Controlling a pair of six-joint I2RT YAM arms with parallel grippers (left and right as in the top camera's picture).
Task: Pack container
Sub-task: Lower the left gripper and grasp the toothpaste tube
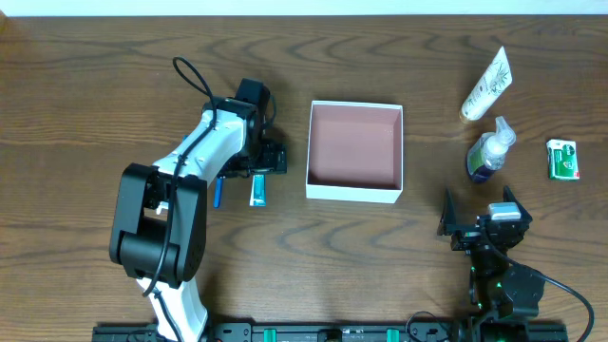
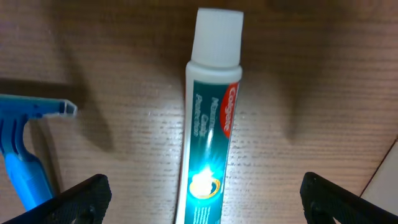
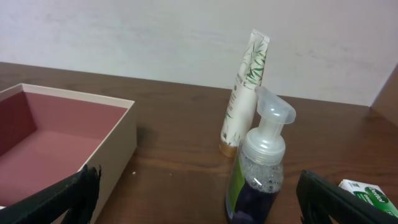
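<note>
The container, a white-walled box with a reddish-brown inside, stands empty at the table's middle; its near wall shows in the right wrist view. A teal toothpaste tube lies on the table left of it. My left gripper is open, its fingers on either side of the tube, just above the table. A blue razor lies left of the tube, also seen in the left wrist view. My right gripper is open and empty, raised at the front right.
At the right stand a purple foam pump bottle and a white tube with a leaf print. A green and white packet lies at the far right.
</note>
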